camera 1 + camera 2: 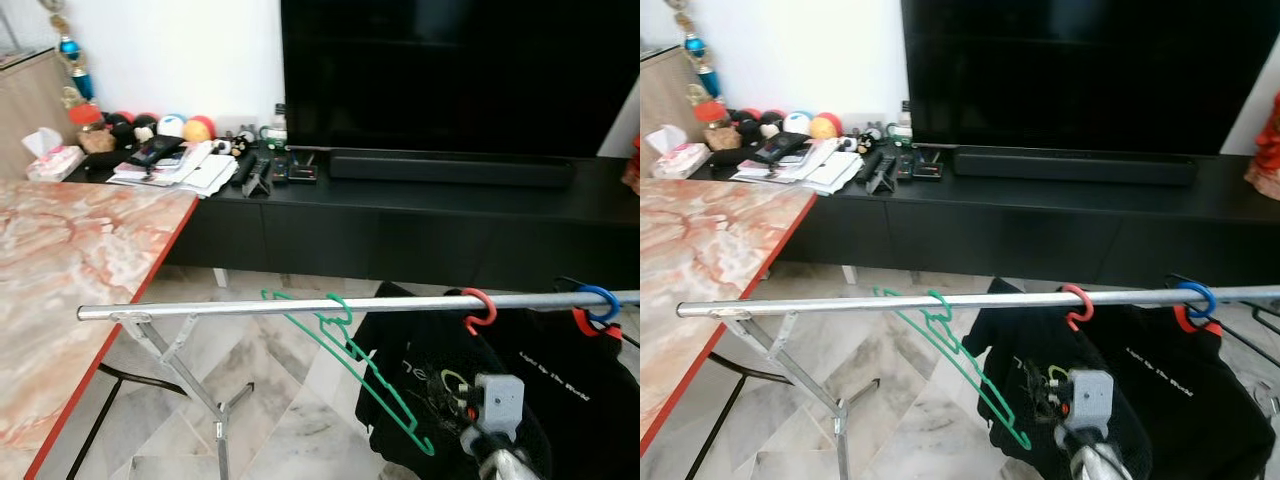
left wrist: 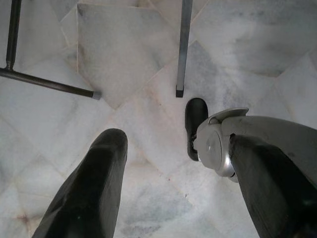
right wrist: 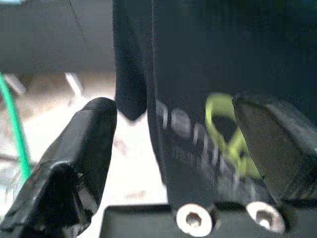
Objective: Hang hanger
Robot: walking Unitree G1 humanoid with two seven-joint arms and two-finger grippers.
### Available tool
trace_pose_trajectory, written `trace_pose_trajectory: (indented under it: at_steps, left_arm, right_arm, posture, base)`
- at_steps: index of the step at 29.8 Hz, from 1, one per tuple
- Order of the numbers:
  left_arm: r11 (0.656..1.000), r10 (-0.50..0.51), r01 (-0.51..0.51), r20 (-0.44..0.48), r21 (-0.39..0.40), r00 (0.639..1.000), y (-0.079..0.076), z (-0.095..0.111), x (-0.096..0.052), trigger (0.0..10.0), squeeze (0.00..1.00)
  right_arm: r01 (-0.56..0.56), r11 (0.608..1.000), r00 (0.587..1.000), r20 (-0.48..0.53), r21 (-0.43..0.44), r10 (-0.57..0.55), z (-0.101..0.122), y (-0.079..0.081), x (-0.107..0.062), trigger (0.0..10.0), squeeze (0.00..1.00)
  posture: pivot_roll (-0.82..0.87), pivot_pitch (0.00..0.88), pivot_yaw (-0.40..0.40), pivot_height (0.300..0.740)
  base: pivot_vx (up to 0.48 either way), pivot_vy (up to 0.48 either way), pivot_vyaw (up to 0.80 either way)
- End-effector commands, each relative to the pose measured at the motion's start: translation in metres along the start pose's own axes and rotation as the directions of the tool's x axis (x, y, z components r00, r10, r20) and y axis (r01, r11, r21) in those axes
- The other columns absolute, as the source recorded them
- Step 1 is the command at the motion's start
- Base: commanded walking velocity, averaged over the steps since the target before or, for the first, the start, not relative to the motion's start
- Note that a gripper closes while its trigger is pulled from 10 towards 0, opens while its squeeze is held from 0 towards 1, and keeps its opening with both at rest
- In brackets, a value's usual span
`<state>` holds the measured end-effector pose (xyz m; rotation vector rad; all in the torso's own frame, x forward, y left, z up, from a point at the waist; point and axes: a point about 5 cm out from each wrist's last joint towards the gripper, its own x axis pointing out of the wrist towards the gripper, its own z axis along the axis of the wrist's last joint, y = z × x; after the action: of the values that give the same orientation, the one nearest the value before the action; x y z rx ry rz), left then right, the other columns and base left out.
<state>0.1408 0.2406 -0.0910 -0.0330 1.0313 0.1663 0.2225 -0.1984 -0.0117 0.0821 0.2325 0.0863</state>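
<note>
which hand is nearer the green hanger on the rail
Right. The right hand is open beside the green hanger, facing the black shirt. The left hand hangs open over the floor.

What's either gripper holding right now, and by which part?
Nothing. The right gripper is open in front of a black shirt, with nothing between its fingers. The left gripper is open over the floor. The green hanger hangs on the rail, ungripped.

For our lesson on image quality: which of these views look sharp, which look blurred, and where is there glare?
Both eye views are sharp: the green hanger on the metal rail reads clearly, with no strong glare. The left wrist view is crisp on the marble floor. The right wrist view is blurred across the black T-shirt.
</note>
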Motion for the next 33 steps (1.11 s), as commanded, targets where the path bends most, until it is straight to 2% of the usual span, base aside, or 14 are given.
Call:
trace_pose_trajectory:
  at_steps: [1, 3, 7, 10, 15, 16, 18, 19, 22, 23, 28, 30, 32, 33]
  left_arm:
    - [1.0, -0.006, 0.006, -0.019, 0.003, 1.0, -0.005, -0.003, 0.001, 10.0, 0.0]
    - [1.0, -0.013, 0.013, -0.014, 0.002, 1.0, -0.01, 0.0, 0.002, 10.0, 0.0]
    - [1.0, -0.015, 0.015, -0.011, 0.004, 1.0, -0.012, 0.002, 0.002, 10.0, 0.0]
    - [1.0, -0.015, 0.015, -0.011, 0.01, 1.0, -0.012, 0.003, 0.003, 10.0, 0.0]
    - [1.0, -0.015, 0.015, -0.013, 0.013, 1.0, -0.011, 0.004, 0.003, 10.0, 0.0]
    - [1.0, -0.014, 0.015, -0.014, 0.013, 1.0, -0.011, 0.004, 0.003, 10.0, 0.0]
    - [1.0, -0.015, 0.015, -0.014, 0.012, 1.0, -0.011, 0.004, 0.003, 10.0, 0.0]
    - [1.0, -0.016, 0.016, -0.016, 0.012, 1.0, -0.01, 0.004, 0.003, 10.0, 0.0]
    - [1.0, -0.014, 0.014, -0.017, 0.007, 1.0, -0.007, 0.004, 0.002, 10.0, 0.0]
    - [1.0, -0.012, 0.012, -0.018, 0.006, 1.0, -0.005, 0.004, 0.002, 10.0, 0.0]
    - [1.0, -0.01, 0.01, -0.023, 0.004, 1.0, -0.003, 0.002, 0.001, 10.0, 0.0]
    - [1.0, -0.012, 0.012, -0.029, 0.008, 1.0, -0.004, 0.0, 0.001, 10.0, 0.0]
    - [1.0, -0.012, 0.013, -0.029, 0.008, 1.0, -0.005, 0.0, 0.001, 10.0, 0.0]
    - [1.0, -0.015, 0.016, -0.03, 0.01, 0.999, -0.007, 0.0, 0.001, 10.0, 0.0]
  right_arm:
    - [0.008, 1.0, 0.999, 0.043, -0.004, -0.008, 0.008, -0.003, -0.001, 10.0, 0.0]
    - [0.038, 0.999, 0.995, 0.094, 0.01, -0.039, 0.015, -0.004, -0.012, 10.0, 0.0]
    - [0.079, 0.997, 0.982, 0.171, 0.006, -0.079, 0.033, -0.005, -0.016, 10.0, 0.0]
    - [0.114, 0.993, 0.961, 0.252, 0.006, -0.112, 0.059, -0.007, -0.011, 10.0, 0.0]
    - [0.096, 0.995, 0.963, 0.256, -0.012, -0.09, 0.079, -0.01, 0.001, 10.0, 0.0]
    - [0.088, 0.996, 0.973, 0.217, -0.031, -0.079, 0.08, -0.012, 0.005, 10.0, 0.0]
    - [0.082, 0.996, 0.976, 0.206, -0.041, -0.072, 0.082, -0.013, 0.008, 10.0, 0.0]
    - [0.062, 0.996, 0.99, 0.132, -0.07, -0.052, 0.084, -0.016, 0.015, 10.0, 0.0]
    - [0.017, 0.994, 0.998, 0.058, -0.105, -0.011, 0.09, -0.02, 0.025, 10.0, 0.0]
    - [0.024, 0.99, 0.999, 0.038, -0.141, -0.019, 0.094, -0.023, 0.027, 10.0, 0.0]
    - [0.044, 0.99, 0.996, -0.069, -0.135, -0.053, 0.095, -0.031, 0.034, 10.0, 0.0]
    - [0.041, 0.995, 0.988, -0.143, -0.092, -0.054, 0.091, -0.033, 0.037, 10.0, 0.0]
    - [0.038, 0.996, 0.985, -0.165, -0.087, -0.052, 0.091, -0.033, 0.038, 10.0, 0.0]
    - [0.038, 0.998, 0.976, -0.21, -0.051, -0.048, 0.088, -0.033, 0.039, 10.0, 0.0]
  posture:
    - [-0.05, 0.0, 0.003, 0.74]
    - [-0.04, 0.0, 0.002, 0.74]
    - [-0.05, 0.0, 0.006, 0.74]
    - [-0.05, 0.0, 0.009, 0.74]
    - [-0.05, 0.0, 0.007, 0.74]
    - [-0.05, 0.0, 0.006, 0.74]
    - [-0.05, 0.0, 0.006, 0.74]
    - [-0.04, 0.0, 0.004, 0.74]
    - [-0.03, 0.0, -0.001, 0.74]
    - [-0.03, 0.0, -0.003, 0.74]
    - [-0.03, 0.0, -0.005, 0.74]
    - [-0.03, 0.0, -0.008, 0.74]
    - [-0.03, 0.0, -0.008, 0.74]
    - [-0.03, 0.0, -0.008, 0.74]
  base:
    - [0.0, 0.0, 0.0]
    - [0.0, 0.0, 0.0]
    - [0.0, 0.0, 0.0]
    - [0.0, 0.0, 0.0]
    - [0.0, 0.0, 0.0]
    - [0.0, 0.0, 0.0]
    - [0.0, 0.0, 0.0]
    - [0.0, 0.0, 0.0]
    - [0.0, 0.0, 0.0]
    - [0.0, 0.0, 0.0]
    - [0.0, 0.0, 0.0]
    - [0.0, 0.0, 0.0]
    - [0.0, 0.0, 0.0]
    - [0.0, 0.0, 0.0]
